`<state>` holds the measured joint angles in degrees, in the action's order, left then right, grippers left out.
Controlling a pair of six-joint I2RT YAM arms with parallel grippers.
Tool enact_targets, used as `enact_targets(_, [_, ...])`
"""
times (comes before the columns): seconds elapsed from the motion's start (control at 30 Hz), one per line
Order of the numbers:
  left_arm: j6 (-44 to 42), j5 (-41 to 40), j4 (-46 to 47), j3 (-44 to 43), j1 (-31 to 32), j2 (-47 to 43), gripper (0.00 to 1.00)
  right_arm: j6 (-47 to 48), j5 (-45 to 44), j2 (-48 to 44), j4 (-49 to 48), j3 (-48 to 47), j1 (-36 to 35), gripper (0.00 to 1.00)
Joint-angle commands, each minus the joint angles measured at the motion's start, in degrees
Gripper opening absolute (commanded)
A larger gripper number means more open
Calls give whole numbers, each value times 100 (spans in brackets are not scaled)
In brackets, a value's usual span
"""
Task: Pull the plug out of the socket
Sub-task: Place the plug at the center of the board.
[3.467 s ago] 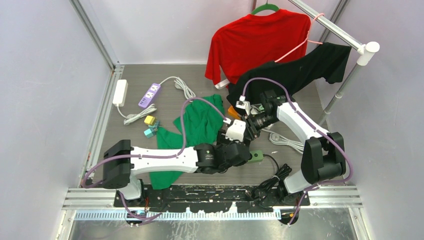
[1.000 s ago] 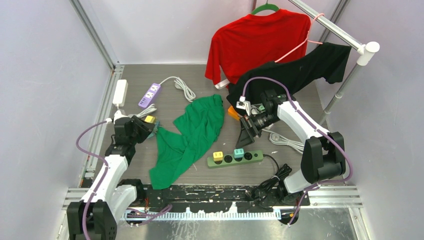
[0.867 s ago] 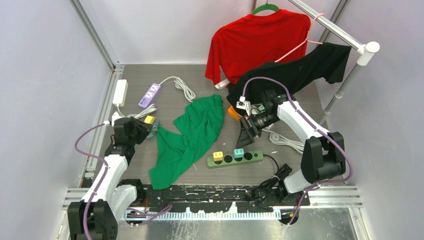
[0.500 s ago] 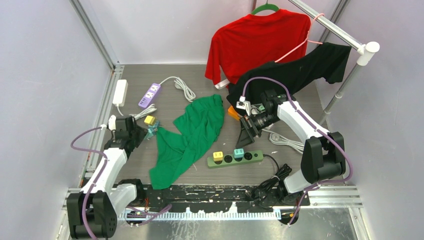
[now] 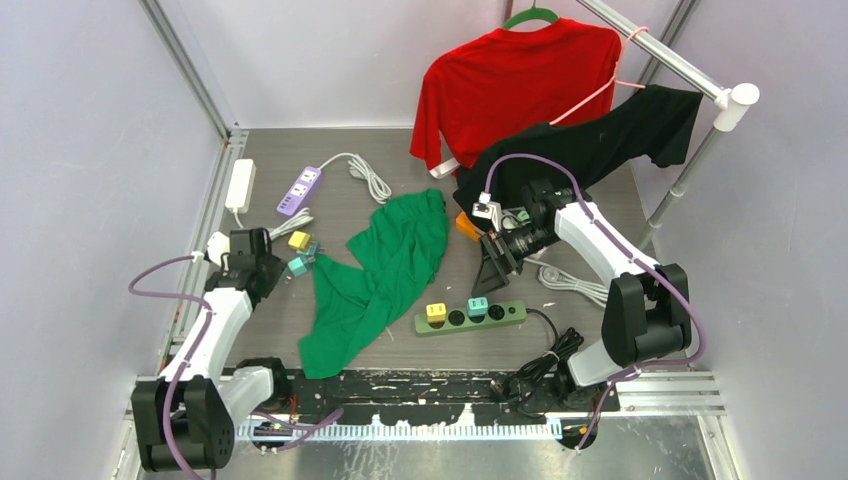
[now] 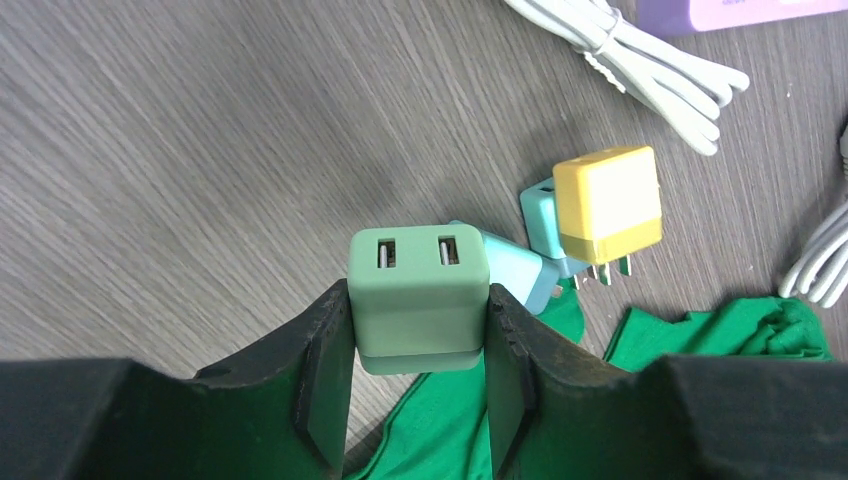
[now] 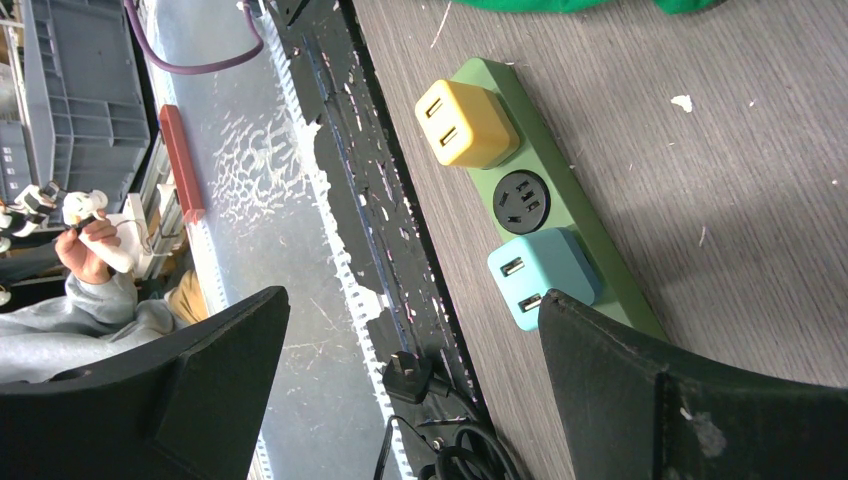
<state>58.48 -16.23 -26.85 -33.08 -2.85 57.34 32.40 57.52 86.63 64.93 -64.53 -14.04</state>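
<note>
A sage-green plug with two USB slots is clamped in my left gripper, just above the table at the left. Right beyond it lie a loose yellow plug and two light-blue plugs. The green socket strip lies near the front centre. A yellow plug and a teal plug sit in the socket strip, with an empty socket between them. My right gripper hangs open above the strip's right end, touching nothing.
A green shirt lies crumpled between the two arms. A purple power strip, a white adapter and coiled white cords are at the back left. Red and black shirts hang on a rack at the back right.
My left arm has drawn back from the strip to the left side, carrying the sage-green plug; in the last second it slid slightly further left. The right arm has not moved.
</note>
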Motion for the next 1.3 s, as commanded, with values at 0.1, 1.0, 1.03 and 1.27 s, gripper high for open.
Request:
enact_targets(0.1, [188,-401,-21,-130,-71,-233,9,18,36,-50,-14,-165,-12,100])
enact_targets(1.0, [176,72,-60,-752,-475,1325,10,23,40,-67,3,-166,-11,100])
enact_targets(1.03, [142,70,-117,-831,-479,1423,10,29,40,-72,3,-166,-11,100])
enact_targets(1.27, [-173,160,-369,-1354,-508,2207,10,25,40,-76,-1,-169,-13,100])
